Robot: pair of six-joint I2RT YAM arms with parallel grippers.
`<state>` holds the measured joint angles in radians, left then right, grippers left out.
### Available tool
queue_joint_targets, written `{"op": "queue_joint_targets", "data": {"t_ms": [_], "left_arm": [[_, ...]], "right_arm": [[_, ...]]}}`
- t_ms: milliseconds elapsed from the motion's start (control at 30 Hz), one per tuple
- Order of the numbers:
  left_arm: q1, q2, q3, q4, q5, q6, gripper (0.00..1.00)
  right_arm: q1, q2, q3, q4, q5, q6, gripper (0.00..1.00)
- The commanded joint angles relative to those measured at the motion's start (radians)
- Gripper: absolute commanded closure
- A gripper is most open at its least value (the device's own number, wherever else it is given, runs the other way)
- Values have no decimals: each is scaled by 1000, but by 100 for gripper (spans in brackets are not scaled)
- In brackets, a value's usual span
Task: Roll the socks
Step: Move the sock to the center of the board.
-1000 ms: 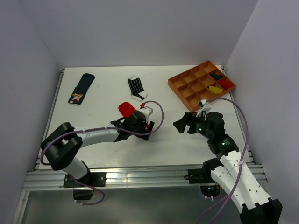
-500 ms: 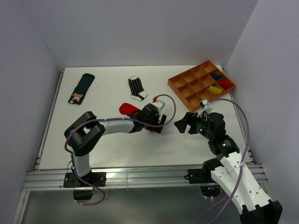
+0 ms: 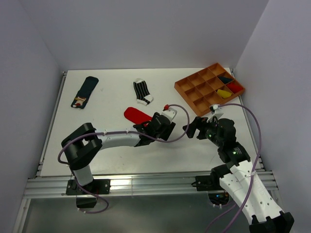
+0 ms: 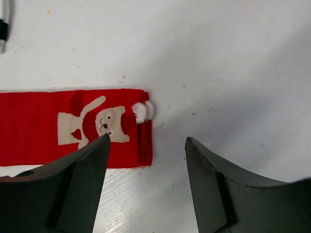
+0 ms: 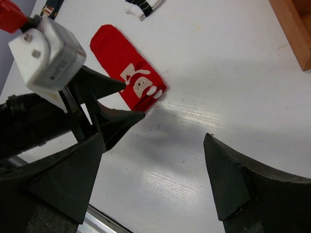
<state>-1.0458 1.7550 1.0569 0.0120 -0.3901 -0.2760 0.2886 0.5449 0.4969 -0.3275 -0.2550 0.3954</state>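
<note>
Flat on white worktop [image 3: 107, 107], roughly centre: red sock [image 4: 73, 127]. Stretched out full length, not rolled. White cartoon figure knitted near one end, looks like a cat in a red hat w/ white pom-pom, then a narrow ribbed band at the very edge. Other end plain red, rounded, pointing back-left in top view.

Right over the figure end: left gripper [image 4: 146, 143], jaws apart at moderate width, nothing gripped, only sock edge and bare worktop between them. In left wrist view, one finger [image 4: 73, 189] overlapping the sock's near edge by the figure, the other off the fabric to the side. Touching or just above: can't tell.

Just beside it on the right, facing the left arm: right gripper [image 5: 154, 141], jaws spread wide, holding nothing, over bare worktop near the sock's ribbed end.

Further back, near the red one but apart: striped sock [image 3: 142, 91], black & white w/ white toe at its near end, flat. Back-left, well apart from both: navy sock [image 3: 85, 91], dark w/ patterned cuff at its near end, also flat.

Back-right corner: orange tray [image 3: 193, 89] w/ grid of compartments. In its right-hand compartments: yellow piece [image 3: 223, 92], red piece [image 3: 235, 87], dark piece [image 3: 224, 78].
</note>
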Motion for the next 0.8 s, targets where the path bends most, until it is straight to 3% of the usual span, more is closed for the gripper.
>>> {"op": "queue_joint_targets", "data": {"t_ms": [0,767], "left_arm": [[-13,30,23,-18,-55,70,32],[-71,152,110,-141,-156,172,39]], "right_arm": [[9,-19,9,4,25,-15,9],[7,-19,-1,10,25,-15,9]]}}
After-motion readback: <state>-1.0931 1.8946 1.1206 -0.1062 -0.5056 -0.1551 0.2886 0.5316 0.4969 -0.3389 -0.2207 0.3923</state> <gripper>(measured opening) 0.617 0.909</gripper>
